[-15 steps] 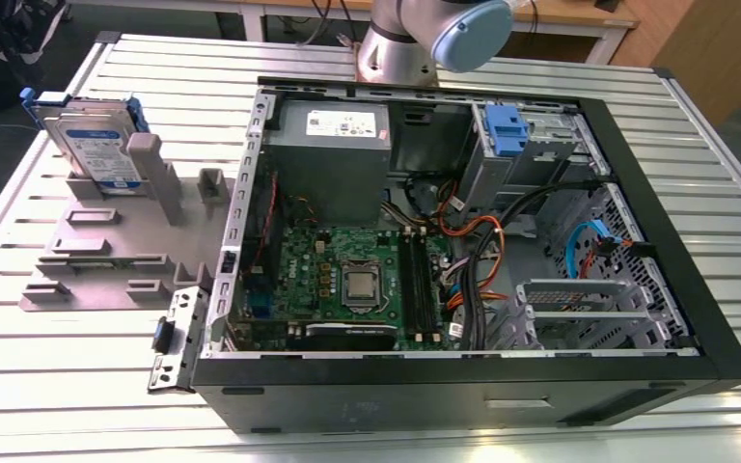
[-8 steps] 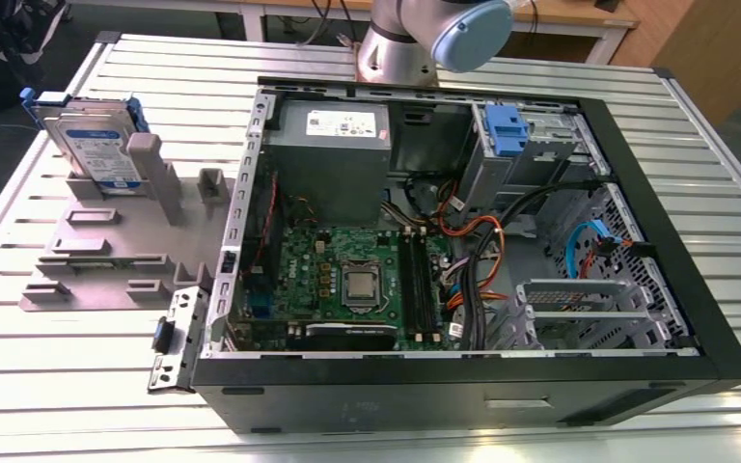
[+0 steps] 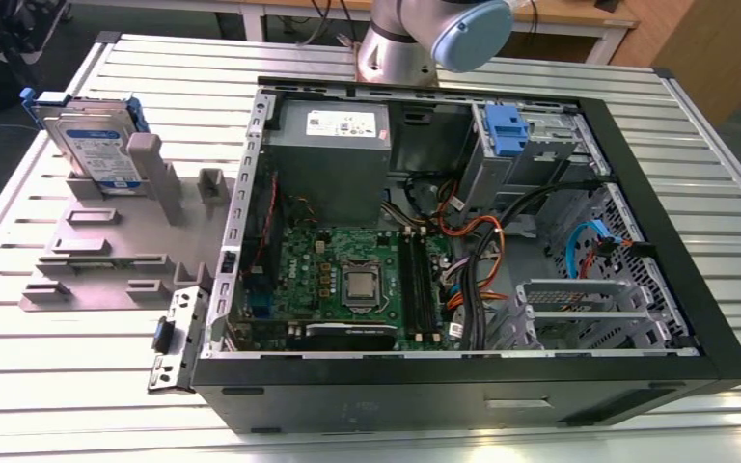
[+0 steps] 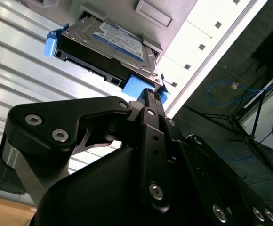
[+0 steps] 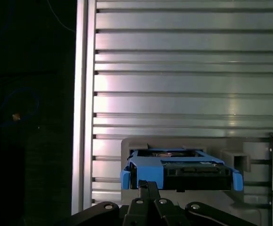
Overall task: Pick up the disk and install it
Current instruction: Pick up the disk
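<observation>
The disk (image 3: 93,143), a silver drive with a white-and-blue label in a blue caddy, stands on edge in a grey holder (image 3: 100,253) on the exterior view's left. It also appears in both wrist views (image 4: 109,41) (image 5: 176,165), still seated in that holder. My gripper (image 4: 151,95) (image 5: 148,185) is shut with its two dark fingers pressed together and nothing between them. It points toward the disk's blue caddy and stands apart from it.
An open black computer case (image 3: 686,299) lies on the slatted metal table (image 3: 36,386), with the motherboard, cables, a grey power-supply box (image 3: 332,145) and a blue drive-bay latch (image 3: 506,130) inside. The arm's base (image 3: 403,43) stands behind the case.
</observation>
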Tool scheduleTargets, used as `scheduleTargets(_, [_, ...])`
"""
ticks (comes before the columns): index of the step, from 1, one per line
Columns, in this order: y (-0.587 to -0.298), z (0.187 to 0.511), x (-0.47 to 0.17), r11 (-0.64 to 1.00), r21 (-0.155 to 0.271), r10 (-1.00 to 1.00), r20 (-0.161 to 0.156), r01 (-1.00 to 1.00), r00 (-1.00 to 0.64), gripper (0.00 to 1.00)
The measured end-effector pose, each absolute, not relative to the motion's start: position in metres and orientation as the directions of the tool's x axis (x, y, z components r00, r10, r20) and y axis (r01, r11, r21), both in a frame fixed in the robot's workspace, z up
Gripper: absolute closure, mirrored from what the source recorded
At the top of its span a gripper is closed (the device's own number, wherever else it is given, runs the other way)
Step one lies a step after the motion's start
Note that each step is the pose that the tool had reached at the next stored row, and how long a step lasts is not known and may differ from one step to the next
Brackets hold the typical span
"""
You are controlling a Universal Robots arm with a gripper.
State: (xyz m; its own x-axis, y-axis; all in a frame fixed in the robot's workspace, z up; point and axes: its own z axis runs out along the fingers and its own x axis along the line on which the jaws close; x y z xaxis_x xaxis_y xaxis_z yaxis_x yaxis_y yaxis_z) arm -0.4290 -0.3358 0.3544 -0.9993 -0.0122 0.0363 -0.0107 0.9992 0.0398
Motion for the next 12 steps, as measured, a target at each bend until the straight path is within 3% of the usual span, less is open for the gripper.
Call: scheduleTargets(12, [-0.3358,0.3544,-0.429,0.985,0.04,-0.169,0.036,-0.167,-0.985,0.89])
